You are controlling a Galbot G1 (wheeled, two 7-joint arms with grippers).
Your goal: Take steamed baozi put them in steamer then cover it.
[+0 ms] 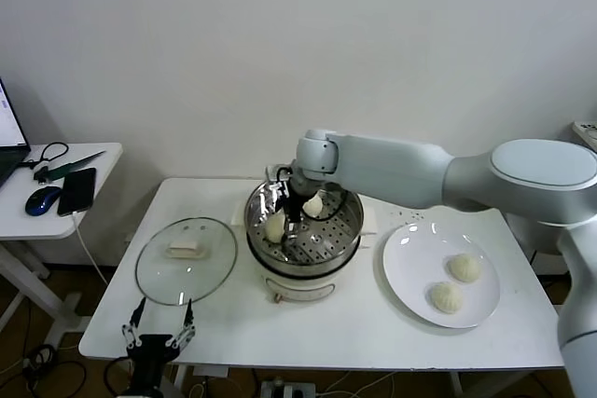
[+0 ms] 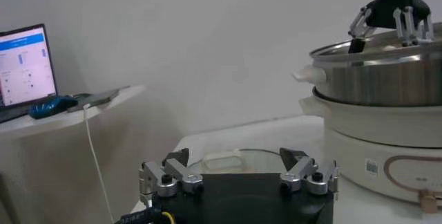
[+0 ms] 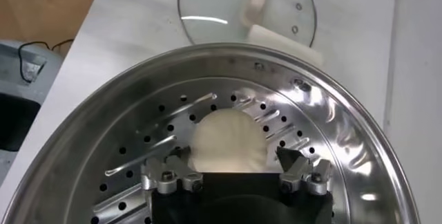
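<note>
Baozi number four: two sit inside the steamer (image 1: 304, 226), one (image 1: 275, 225) at its left side and one (image 1: 313, 204) toward the back, while two more (image 1: 465, 267) (image 1: 446, 297) lie on the white plate (image 1: 403, 263) to the right on the table (image 1: 215, 309). The right gripper (image 1: 291, 219) hangs inside the basket with its fingers (image 3: 168, 177) spread, the left bun just beneath and between them, not pinched; the wrist view cannot show whether the tips touch the dough. The cover (image 1: 186, 260) lies flat left of the steamer, close beside it, its rim near the table's front edge. The left gripper (image 1: 159, 334) waits above that front edge, jaws spread wide and holding nothing. Open tabletop remains in front of the steamer and between it and the plate. The right arm hides part of the basket's back rim.
</note>
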